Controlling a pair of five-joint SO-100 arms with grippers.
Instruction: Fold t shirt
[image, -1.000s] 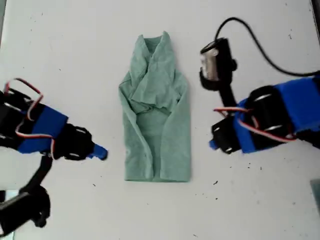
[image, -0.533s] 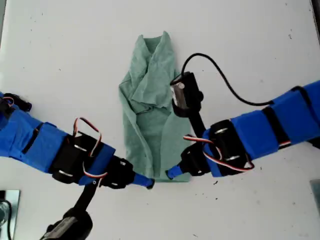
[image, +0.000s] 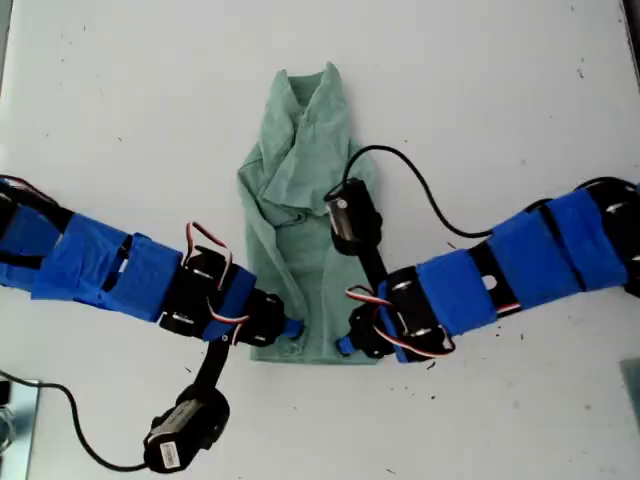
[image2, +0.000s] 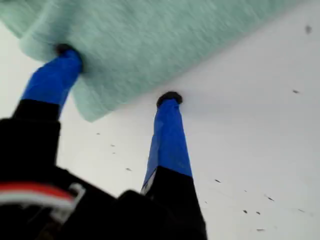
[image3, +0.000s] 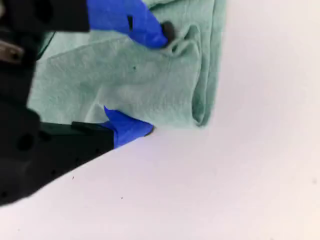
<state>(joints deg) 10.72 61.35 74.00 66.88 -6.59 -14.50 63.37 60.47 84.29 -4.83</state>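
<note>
My first tool (image2: 117, 74) is spread wide and grips nothing, with one fingertip on the t shirt (image: 310, 215) and the other on the bare white surface (image: 520, 90). My second tool (image3: 157, 80) gapes across the hem, not yet pinching. The shirt lies mid-surface as a narrow strip. The likely step is grasping the near hem; next, both must close, then lift it farward. Only the exterior view shows the bunched collar end.

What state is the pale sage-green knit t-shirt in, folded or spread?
Partly folded: the pale sage-green knit t-shirt lies as a narrow strip on the white table, both sides turned inward, full length unfolded.
</note>
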